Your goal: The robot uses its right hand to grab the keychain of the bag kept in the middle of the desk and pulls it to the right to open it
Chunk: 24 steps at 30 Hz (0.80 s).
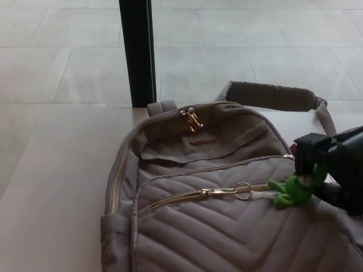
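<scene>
A taupe quilted backpack (pixel 227 226) lies flat on the pale desk (pixel 57 198), top toward the far edge. Its front pocket zipper (pixel 176 198) runs left to right, with the gold slider and ring (pixel 243 191) near the middle. A green plush keychain (pixel 295 190) hangs off that ring on a thin cord. My right hand (pixel 332 170) enters from the right edge, its black fingers (pixel 306 156) closed on the green toy. The left hand does not show.
A black vertical post (pixel 138 51) stands behind the desk's far edge, just left of the bag's top handle (pixel 163 106). The padded shoulder strap (pixel 272 95) curls out at the back right. Tiled floor lies beyond the desk.
</scene>
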Motion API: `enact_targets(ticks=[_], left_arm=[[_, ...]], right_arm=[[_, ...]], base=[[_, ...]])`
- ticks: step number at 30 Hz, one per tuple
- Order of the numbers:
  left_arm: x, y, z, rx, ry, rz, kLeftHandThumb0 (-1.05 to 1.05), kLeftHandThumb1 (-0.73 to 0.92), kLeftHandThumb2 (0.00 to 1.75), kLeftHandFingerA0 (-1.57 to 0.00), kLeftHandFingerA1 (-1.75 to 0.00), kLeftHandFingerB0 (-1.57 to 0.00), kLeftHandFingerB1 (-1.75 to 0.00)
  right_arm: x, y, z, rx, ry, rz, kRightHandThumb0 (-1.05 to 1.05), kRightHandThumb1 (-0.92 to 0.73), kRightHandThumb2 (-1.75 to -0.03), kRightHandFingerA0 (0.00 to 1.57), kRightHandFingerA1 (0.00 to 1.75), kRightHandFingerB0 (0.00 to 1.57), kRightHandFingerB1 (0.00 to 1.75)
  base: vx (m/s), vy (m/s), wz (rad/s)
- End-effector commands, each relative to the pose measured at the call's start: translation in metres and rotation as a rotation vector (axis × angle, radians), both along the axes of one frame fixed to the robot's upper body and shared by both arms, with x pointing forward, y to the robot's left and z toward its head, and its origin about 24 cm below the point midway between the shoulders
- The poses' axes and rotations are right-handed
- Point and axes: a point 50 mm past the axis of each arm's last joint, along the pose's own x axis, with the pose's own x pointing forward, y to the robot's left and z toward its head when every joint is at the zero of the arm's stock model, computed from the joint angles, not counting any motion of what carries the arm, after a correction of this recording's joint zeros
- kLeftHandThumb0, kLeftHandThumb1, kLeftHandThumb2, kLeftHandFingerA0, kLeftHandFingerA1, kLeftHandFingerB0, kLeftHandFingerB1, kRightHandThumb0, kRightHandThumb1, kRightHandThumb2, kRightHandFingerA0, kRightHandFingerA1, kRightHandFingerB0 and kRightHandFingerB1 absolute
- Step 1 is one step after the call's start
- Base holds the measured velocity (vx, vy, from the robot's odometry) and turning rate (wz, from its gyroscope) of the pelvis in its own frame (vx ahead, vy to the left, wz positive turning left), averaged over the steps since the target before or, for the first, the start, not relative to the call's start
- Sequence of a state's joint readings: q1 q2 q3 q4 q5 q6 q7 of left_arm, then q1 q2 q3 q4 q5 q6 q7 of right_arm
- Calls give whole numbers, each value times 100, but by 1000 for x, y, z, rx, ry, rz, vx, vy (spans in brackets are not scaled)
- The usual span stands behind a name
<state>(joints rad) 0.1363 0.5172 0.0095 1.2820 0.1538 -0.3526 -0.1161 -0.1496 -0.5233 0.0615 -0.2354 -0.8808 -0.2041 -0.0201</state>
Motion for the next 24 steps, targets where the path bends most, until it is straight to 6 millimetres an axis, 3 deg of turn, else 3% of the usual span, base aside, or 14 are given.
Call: enact_targets(ticks=[1,9,10,11,12,13,15,16,20,21,22,24], left_arm=[[-1,3,3,17,-4,-17,-91,92,82,-81,-59,-62,-46],[-2,3,2,26,5,-15,-86,92,81,-83,-59,-60,-46],[-2,4,3,26,4,-11,-85,92,82,-81,-59,-60,-46],[-2,4,3,25,6,-14,-86,92,82,-80,-58,-60,-46],[-2,4,3,26,8,-20,-79,80,118,-73,-64,-57,-57],[-2,3,3,23,4,-13,-86,92,83,-78,-57,-61,-47],[-2,3,2,17,-4,4,-84,92,80,-79,-57,-66,-47],[-3,3,2,19,0,9,-86,92,81,-81,-59,-64,-47],[-3,3,2,17,-2,6,-85,92,79,-76,-55,-64,-46],[-2,4,3,18,-3,5,-87,92,82,-78,-58,-59,-47],[-1,4,3,14,-8,11,-87,92,81,-78,-59,-60,-47],[-1,4,3,3,-13,26,-85,92,78,-76,-57,-63,-47]], right_arm=[[2,-13,10,128,-88,3,-23,-36,-124,96,175,67,165],[7,-25,23,146,-133,-34,-24,-37,-120,100,175,83,145],[9,-27,25,156,-133,-44,-24,-39,-120,102,175,86,136],[9,-29,27,164,-137,-49,-34,-46,-119,130,143,96,116],[10,-30,28,173,-143,-53,-33,-44,-118,130,143,96,117],[10,-31,28,174,-140,-56,-35,-41,-118,131,144,98,120],[10,-32,28,167,-140,-59,-34,-41,-117,131,144,98,118],[10,-32,28,163,-132,-61,-26,-35,-123,102,175,82,147],[10,-32,28,128,-119,-66,-25,-34,-122,100,175,78,154],[10,-33,29,124,-125,-64,-33,-38,-116,128,143,101,126],[10,-34,28,121,-126,-59,-24,-34,-123,101,175,83,146],[9,-35,27,115,-121,-54,-24,-34,-123,101,175,80,150]], base=[[0,0,0],[0,0,0],[0,0,0],[0,0,0],[0,0,0],[0,0,0],[0,0,0],[0,0,0],[0,0,0],[0,0,0],[0,0,0],[0,0,0]])
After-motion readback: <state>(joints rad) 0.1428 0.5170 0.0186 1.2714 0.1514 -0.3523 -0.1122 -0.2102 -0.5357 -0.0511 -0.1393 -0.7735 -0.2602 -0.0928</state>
